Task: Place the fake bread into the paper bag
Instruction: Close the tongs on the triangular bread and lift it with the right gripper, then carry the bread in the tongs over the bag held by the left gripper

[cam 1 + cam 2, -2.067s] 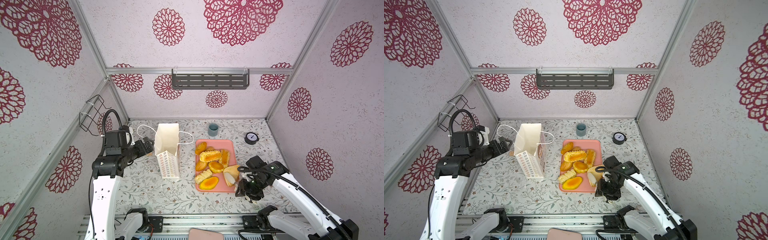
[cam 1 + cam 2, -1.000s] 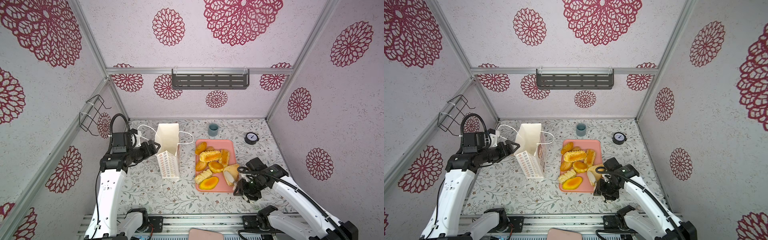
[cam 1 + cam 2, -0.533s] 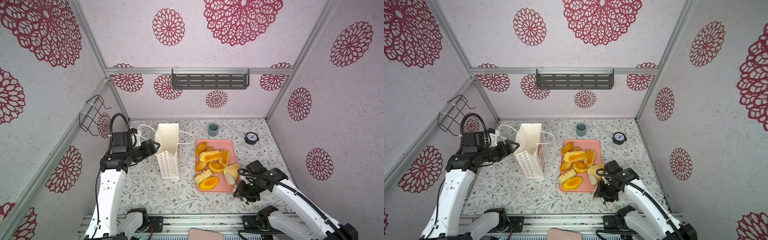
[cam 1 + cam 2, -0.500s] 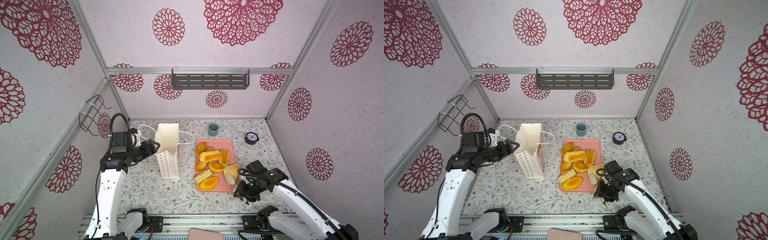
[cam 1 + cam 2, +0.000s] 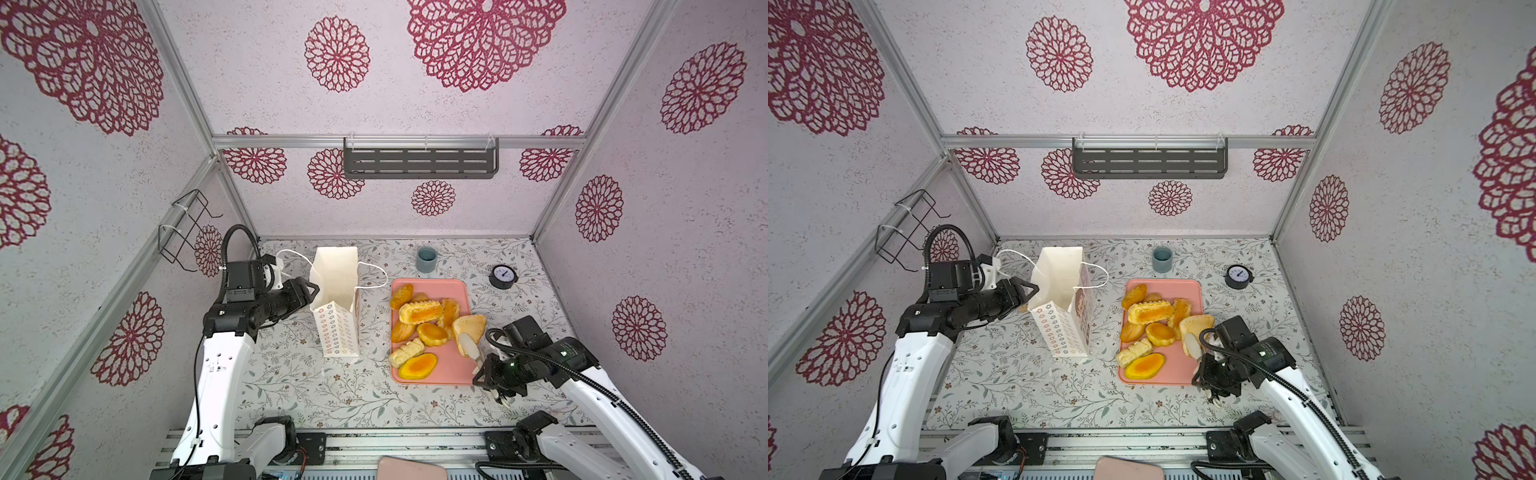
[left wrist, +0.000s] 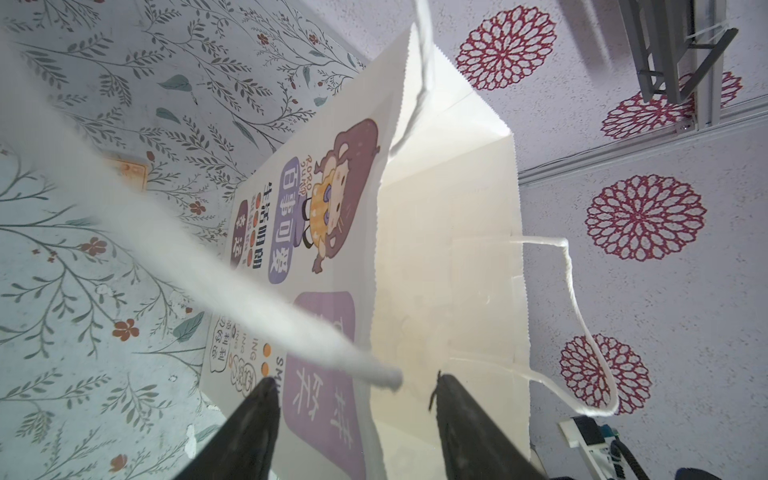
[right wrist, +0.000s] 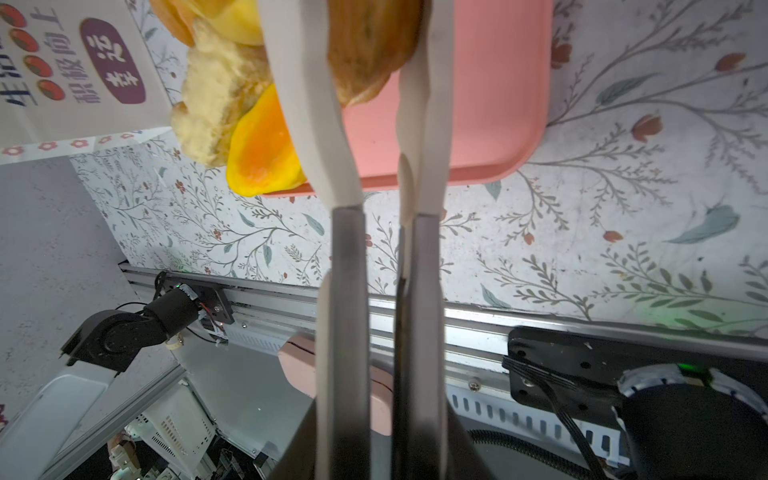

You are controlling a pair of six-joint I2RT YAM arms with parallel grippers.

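The paper bag [image 5: 334, 282] stands open and upright, left of the pink tray [image 5: 453, 374]. Several pieces of fake bread [image 5: 419, 311] lie on that tray. My left gripper [image 5: 309, 291] is at the bag's left rim. In the left wrist view its jaws [image 6: 353, 395] stand apart, one on each side of the bag's wall [image 6: 449, 249]. My right gripper [image 5: 492, 372] is shut on white tongs [image 5: 468, 347]. The tongs' tips pinch a tan triangular bread [image 5: 473, 324] at the tray's right edge. The right wrist view shows the tongs [image 7: 316, 124] clamped on this bread [image 7: 370, 41].
A teal cup [image 5: 426, 259] and a black dial gauge [image 5: 503, 277] stand behind the tray. The bag's cord handle [image 6: 208, 257] hangs across the left wrist view. A wire rack [image 5: 187, 228] is on the left wall, a grey shelf [image 5: 419, 158] on the back wall.
My left gripper moved right to the bag's rim and its jaws narrowed around the wall. My right gripper closed further, squeezing the tongs onto the tan triangular bread.
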